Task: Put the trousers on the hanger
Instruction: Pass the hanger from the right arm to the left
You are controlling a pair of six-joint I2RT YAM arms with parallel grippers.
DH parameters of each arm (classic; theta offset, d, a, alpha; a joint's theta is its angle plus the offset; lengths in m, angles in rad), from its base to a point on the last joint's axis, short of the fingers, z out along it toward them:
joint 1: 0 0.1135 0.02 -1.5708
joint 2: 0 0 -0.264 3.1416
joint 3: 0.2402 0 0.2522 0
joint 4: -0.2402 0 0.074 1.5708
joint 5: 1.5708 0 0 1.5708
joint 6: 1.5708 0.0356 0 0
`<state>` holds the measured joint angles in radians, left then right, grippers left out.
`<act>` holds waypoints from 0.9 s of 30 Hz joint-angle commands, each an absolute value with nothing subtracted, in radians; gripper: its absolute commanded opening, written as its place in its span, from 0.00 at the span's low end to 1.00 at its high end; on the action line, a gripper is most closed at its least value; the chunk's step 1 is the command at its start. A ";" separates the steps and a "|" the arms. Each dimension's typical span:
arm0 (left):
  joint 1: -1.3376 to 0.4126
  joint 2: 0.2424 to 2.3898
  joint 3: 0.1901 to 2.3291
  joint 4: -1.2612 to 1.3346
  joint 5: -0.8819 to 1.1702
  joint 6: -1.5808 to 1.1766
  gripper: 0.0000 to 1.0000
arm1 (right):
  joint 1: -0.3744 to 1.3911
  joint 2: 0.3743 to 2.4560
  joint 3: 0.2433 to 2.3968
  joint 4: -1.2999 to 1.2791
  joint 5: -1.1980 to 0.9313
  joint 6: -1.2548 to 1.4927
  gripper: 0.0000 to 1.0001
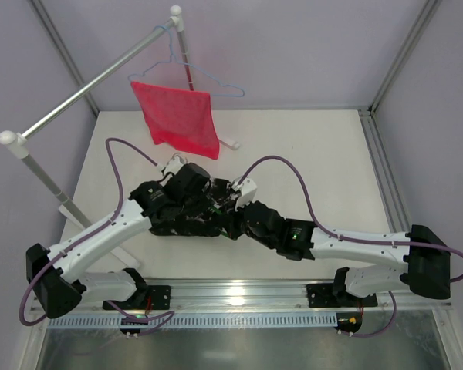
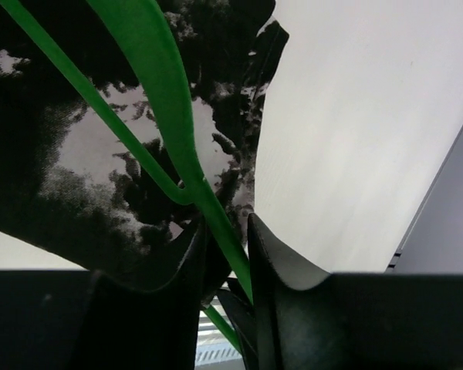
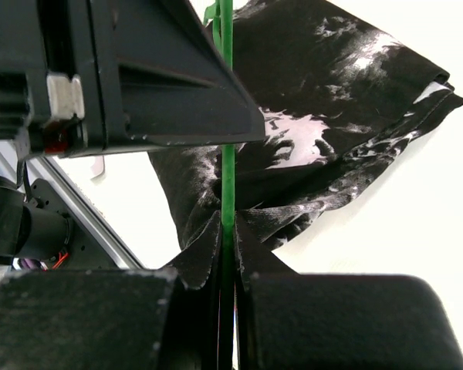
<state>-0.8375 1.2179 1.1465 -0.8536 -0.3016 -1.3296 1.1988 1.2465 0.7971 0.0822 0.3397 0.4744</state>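
Trousers (image 3: 332, 116) lay crumpled mid-table (image 1: 332, 154), green hanger (image 3: 228, 177) over them, apparently not threaded. Right gripper (image 3: 228, 231) was clamped on its bar. Left gripper (image 2: 228, 247) straddled it narrowly, grip unclear. Draping not yet done.

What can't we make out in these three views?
Right wrist: the left arm blocks the upper hanger above the right pincer, which is shut on it.
Left wrist: hanger and trousers run off the top edge; whether the left pincer clamps the hanger is unclear.
Top view: both arms cover the hanger and most of the trousers; whether the trousers are threaded on cannot be told.
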 commanded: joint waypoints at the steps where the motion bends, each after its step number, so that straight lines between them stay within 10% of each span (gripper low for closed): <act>1: -0.842 1.168 1.109 -0.766 -0.334 -1.350 0.26 | 1.210 1.258 0.850 0.184 0.385 0.494 0.04; 7: -0.844 1.155 1.112 -0.701 -0.322 -1.276 0.00 | 1.218 1.279 0.865 0.189 0.391 0.499 0.04; 27: -0.850 1.035 1.339 -0.934 -0.640 -1.054 0.00 | 1.190 1.405 1.204 0.051 0.336 0.472 0.16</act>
